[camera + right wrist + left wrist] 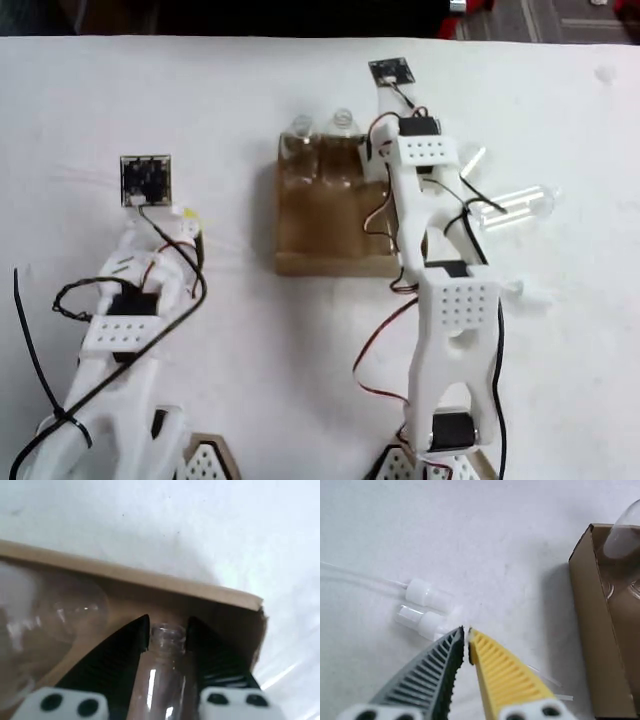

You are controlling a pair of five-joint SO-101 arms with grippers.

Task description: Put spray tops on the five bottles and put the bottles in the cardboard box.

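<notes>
Between right jaws, half-hidden bottle [161,676]

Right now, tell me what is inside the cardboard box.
Two clear bottles stand side by side at the far end of the cardboard box. The right gripper holds a third bottle, no spray top, at the box's far corner. The arm hides the box's right edge below it.

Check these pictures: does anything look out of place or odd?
Yes. The bottle in the right gripper is held at the cardboard box with a bare, open neck and no spray top, while two spray tops lie loose on the table by the shut left gripper.
</notes>
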